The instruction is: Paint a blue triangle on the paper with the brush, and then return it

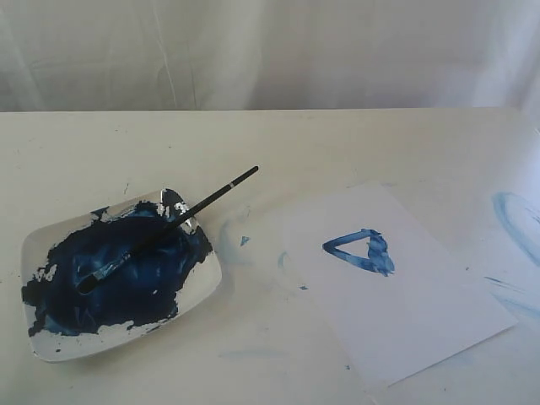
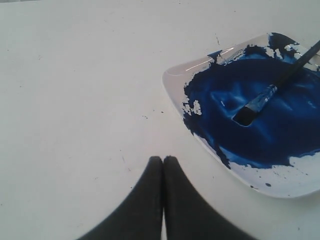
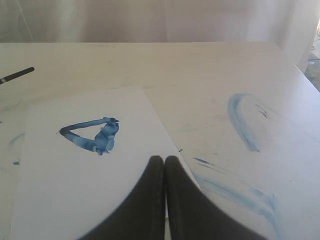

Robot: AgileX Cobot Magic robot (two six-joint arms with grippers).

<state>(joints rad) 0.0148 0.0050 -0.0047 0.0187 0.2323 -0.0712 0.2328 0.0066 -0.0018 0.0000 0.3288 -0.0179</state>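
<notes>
Finds brush (image 1: 169, 226) in paint dish (image 1: 101, 342), handle slanting toward paper (image 1: 405, 321), nearer left gripper (image 2: 163, 159) than right gripper (image 3: 164, 158). Shows both closed, empty.

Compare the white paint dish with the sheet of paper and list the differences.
The dish has a raised rim and rounded corners; the paper is a flat sheet with sharp corners. Dark blue paint covers most of the dish, while the paper is mostly bare white, with only the small blue triangle. The brush rests in the dish; nothing lies on the paper. Both are white and sit on the table.
</notes>
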